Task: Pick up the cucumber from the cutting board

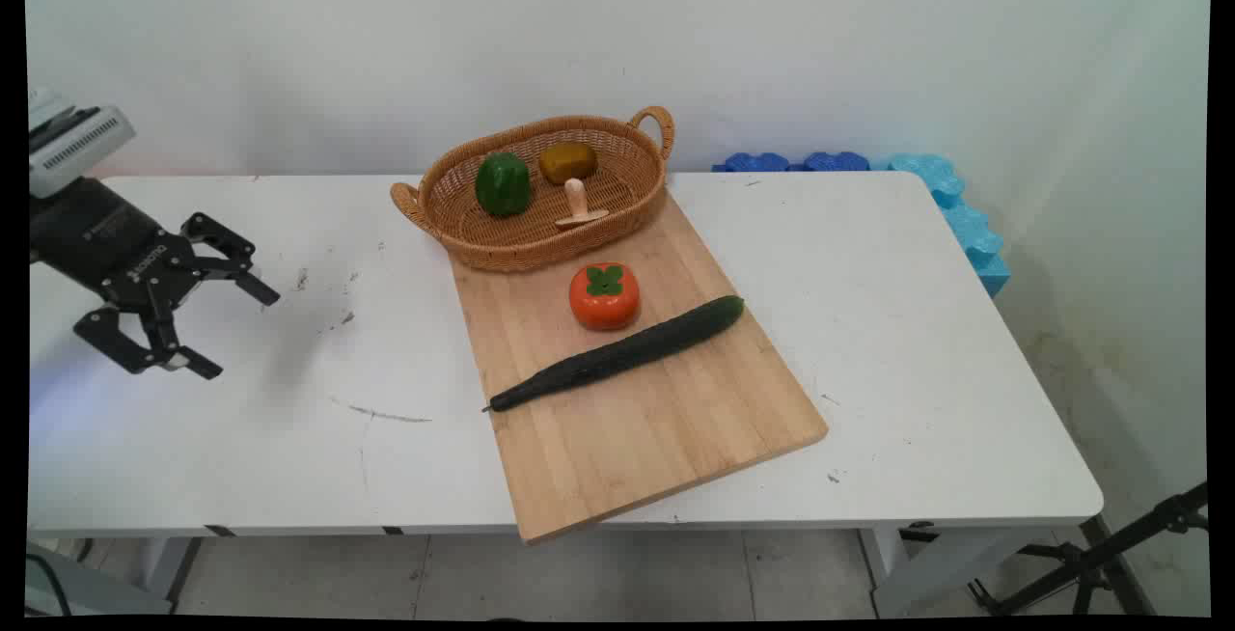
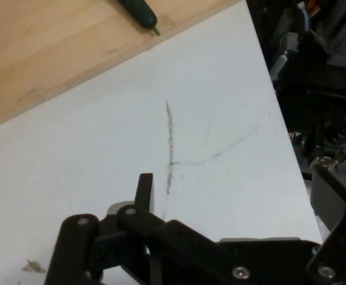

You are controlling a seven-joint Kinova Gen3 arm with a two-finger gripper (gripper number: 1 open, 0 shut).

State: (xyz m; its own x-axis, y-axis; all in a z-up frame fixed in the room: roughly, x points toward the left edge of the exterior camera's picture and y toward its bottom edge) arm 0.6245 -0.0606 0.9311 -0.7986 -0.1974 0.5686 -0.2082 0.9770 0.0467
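gripper spread, holds nothing | nearest probably cucumber on cutting board

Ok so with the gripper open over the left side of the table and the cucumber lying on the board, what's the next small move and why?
Probably slide the gripper right toward the cucumber. It is open, holds nothing and hangs over bare table, apart from the cutting board. The cucumber's thin tip points toward it and is the nearest item; the hand view shows that tip ahead.

White table – plain white wall, tiled floor.
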